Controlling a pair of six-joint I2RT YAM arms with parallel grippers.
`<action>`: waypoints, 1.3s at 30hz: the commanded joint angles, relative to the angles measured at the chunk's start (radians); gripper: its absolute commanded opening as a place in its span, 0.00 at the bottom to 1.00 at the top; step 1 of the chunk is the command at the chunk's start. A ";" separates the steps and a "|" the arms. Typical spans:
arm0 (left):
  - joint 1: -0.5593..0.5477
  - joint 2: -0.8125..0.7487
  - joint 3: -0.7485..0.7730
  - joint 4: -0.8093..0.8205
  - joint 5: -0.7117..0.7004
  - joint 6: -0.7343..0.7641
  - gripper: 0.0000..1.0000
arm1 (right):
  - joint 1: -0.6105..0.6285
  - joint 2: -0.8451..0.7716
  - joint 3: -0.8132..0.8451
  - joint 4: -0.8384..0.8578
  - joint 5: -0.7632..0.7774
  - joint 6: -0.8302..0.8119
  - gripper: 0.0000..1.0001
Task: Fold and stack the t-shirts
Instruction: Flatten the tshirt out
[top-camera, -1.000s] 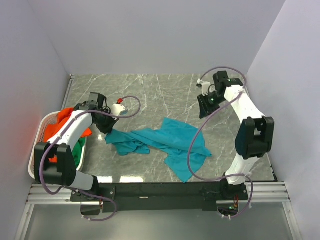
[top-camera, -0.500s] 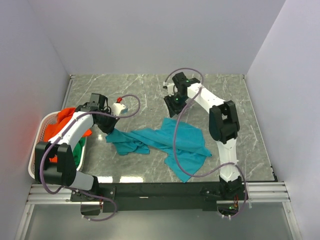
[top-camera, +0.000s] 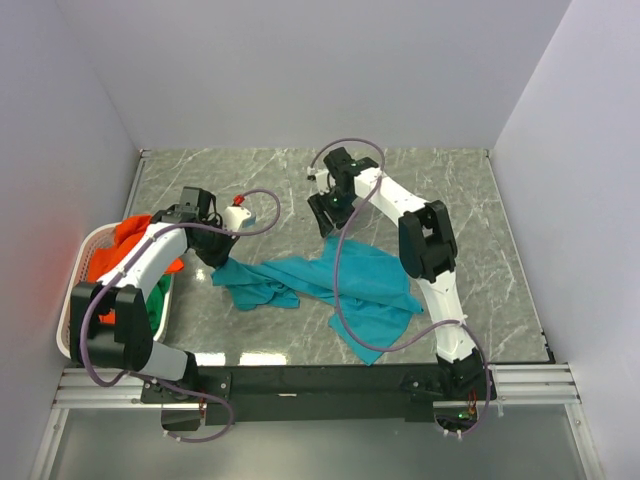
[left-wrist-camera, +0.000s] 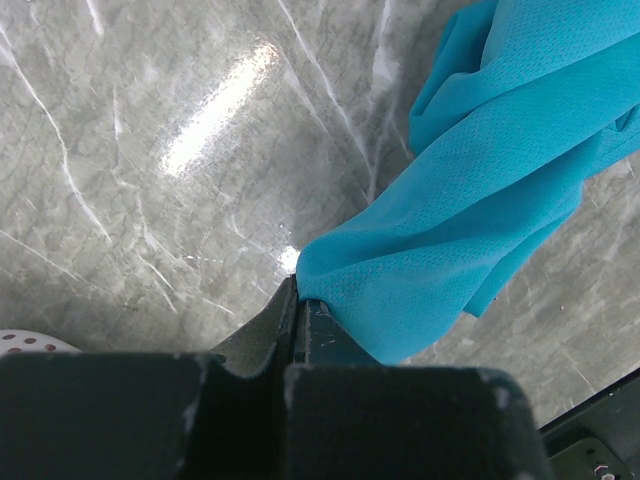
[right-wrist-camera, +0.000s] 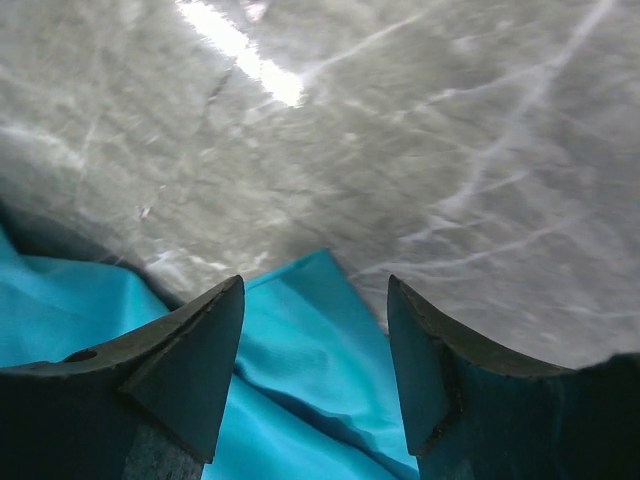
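A teal t-shirt (top-camera: 330, 285) lies crumpled and spread on the marble table. My left gripper (top-camera: 222, 258) is shut on its left end, and the left wrist view shows the cloth (left-wrist-camera: 480, 200) pinched at the fingertips of the gripper (left-wrist-camera: 296, 290). My right gripper (top-camera: 328, 212) is open just above the shirt's far corner. In the right wrist view the gripper (right-wrist-camera: 315, 295) shows that teal corner (right-wrist-camera: 300, 340) between its spread fingers. An orange t-shirt (top-camera: 130, 240) and a green t-shirt (top-camera: 155, 305) lie in the basket.
A white plastic laundry basket (top-camera: 80, 290) stands at the table's left edge, beside the left arm; its rim shows in the left wrist view (left-wrist-camera: 25, 342). Grey walls close the table on the left, back and right.
My right arm has swung from the far right corner leftward to the teal shirt's far corner, still open. My left gripper has held still, shut on the shirt.
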 joint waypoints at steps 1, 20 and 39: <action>-0.004 0.008 0.001 0.011 0.011 -0.001 0.00 | 0.008 -0.002 -0.019 -0.021 -0.029 -0.011 0.66; -0.002 0.114 0.121 0.031 0.006 -0.113 0.01 | -0.012 -0.080 -0.149 -0.022 0.000 -0.081 0.00; -0.004 -0.104 0.085 -0.093 0.144 0.409 0.02 | -0.457 -0.554 -0.305 -0.091 -0.043 -0.175 0.00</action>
